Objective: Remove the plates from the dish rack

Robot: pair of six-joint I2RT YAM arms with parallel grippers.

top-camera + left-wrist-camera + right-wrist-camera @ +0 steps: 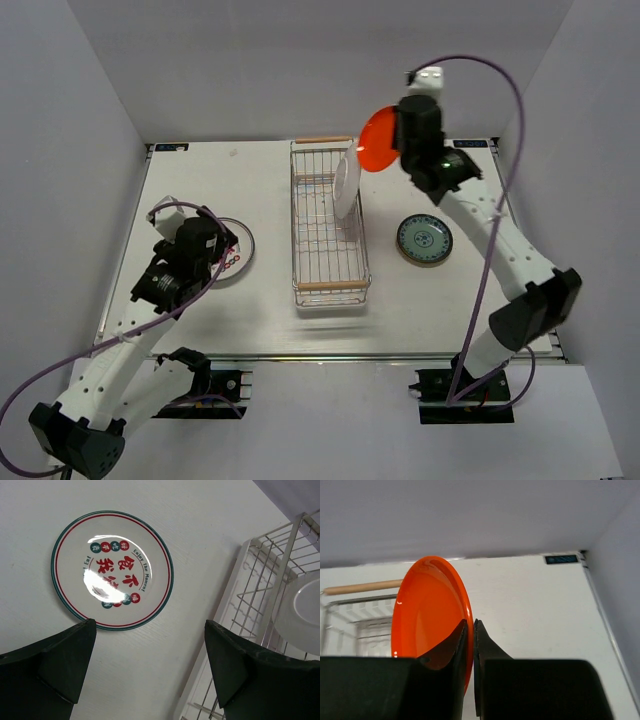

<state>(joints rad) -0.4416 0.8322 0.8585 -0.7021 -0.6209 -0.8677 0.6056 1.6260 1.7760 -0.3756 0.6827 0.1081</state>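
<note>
Top external: the dish rack [330, 235] sits mid-worktop, long axis running from far edge to near edge, with 1 wooden handle [322, 140] at the far end and 1 at the near end. 1 white plate [346, 185] stands on edge in the rack's far half, leaning on the right-hand wires. The right gripper [402, 140] is raised beside the rack's far right corner, close to the worktop's far edge, fingers clamped on the rim of the orange plate [378, 140], which is upright on edge and clear of the rack. The right wrist view shows both fingers pinched together on that rim. The teal patterned plate [424, 240] lies flat on the worktop [200, 180] between the rack and the right edge. The red-marked plate [236, 250] lies flat toward the left edge. The left gripper [218, 252] hovers over it with fingers apart, holding nothing. In the left wrist view the plate shows between the spread fingers, with the rack to the right.
</note>
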